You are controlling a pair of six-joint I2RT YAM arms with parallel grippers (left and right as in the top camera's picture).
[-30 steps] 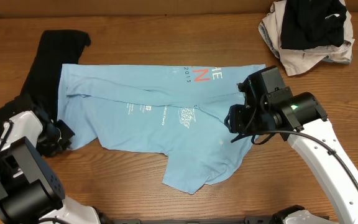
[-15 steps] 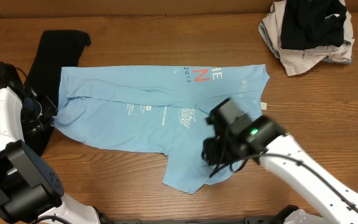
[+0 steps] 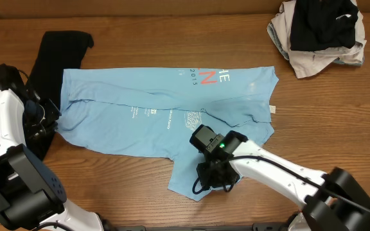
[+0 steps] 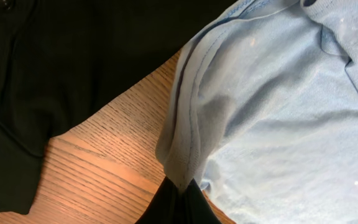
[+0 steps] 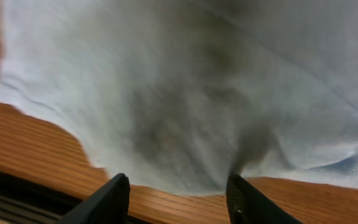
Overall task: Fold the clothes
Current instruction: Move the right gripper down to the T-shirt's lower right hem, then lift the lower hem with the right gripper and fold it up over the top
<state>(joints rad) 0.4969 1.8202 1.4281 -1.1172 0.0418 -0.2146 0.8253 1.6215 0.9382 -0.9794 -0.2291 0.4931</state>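
The light-blue T-shirt [image 3: 146, 106] lies spread across the table, its lettering at the far edge and a loose flap hanging toward the front. My left gripper [image 3: 49, 122] is shut on the shirt's left hem. In the left wrist view the dark gripper [image 4: 180, 200] pinches a fold of the blue cloth [image 4: 272, 118]. My right gripper [image 3: 205, 179] hovers over the shirt's front flap. Its fingers [image 5: 114, 199] stand apart in the right wrist view, with the blurred cloth [image 5: 197, 81] beyond them and nothing between them.
A long black garment [image 3: 60, 54] lies at the far left, partly under the shirt, and shows beside the hem [image 4: 55, 68] in the left wrist view. A heap of black and beige garments [image 3: 320, 32] sits at the far right corner. The table's front edge [image 5: 23, 193] runs just below the flap.
My right arm has swung from the shirt's right edge down and left to the front flap, and its jaws have widened. My left arm moved away from the front edge, holding the hem.
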